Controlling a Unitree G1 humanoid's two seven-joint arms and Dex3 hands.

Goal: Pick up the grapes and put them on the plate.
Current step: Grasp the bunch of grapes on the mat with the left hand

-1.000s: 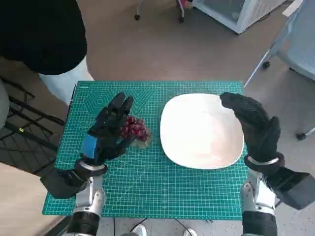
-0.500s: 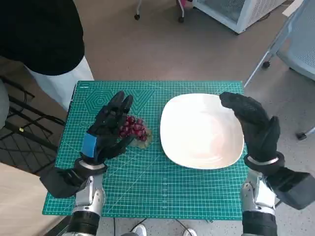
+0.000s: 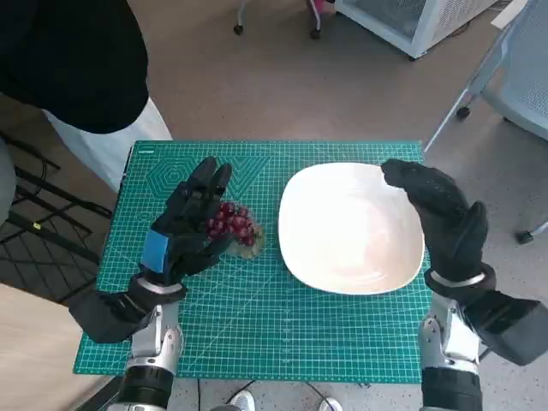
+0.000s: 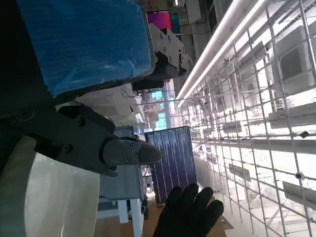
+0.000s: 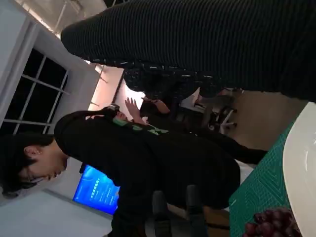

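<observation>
Here, spread over the tabletop, a green cutting mat (image 3: 257, 317) carrying everything that matters. Toward the right hand's side, a white plate (image 3: 349, 228), bare, its near rim just beside the fruit. Over that plate's far right edge, the right hand (image 3: 441, 218) in its knitted glove, holding nothing; whether its fingers are apart or curled cannot be told from these views. On the other side, the left hand (image 3: 187, 227), blue tape over its back, fingers (image 3: 210, 184) spread and angled up the mat, empty as far as can be seen. Tucked right against those fingers on the plate side, the bunch of red grapes (image 3: 231, 223), lying on the mat between left hand and plate, also visible in the right wrist view (image 5: 269, 225). Clearly nearer the left hand, so probably a matter of closing toward the plate side around the bunch, then a short carry across.
</observation>
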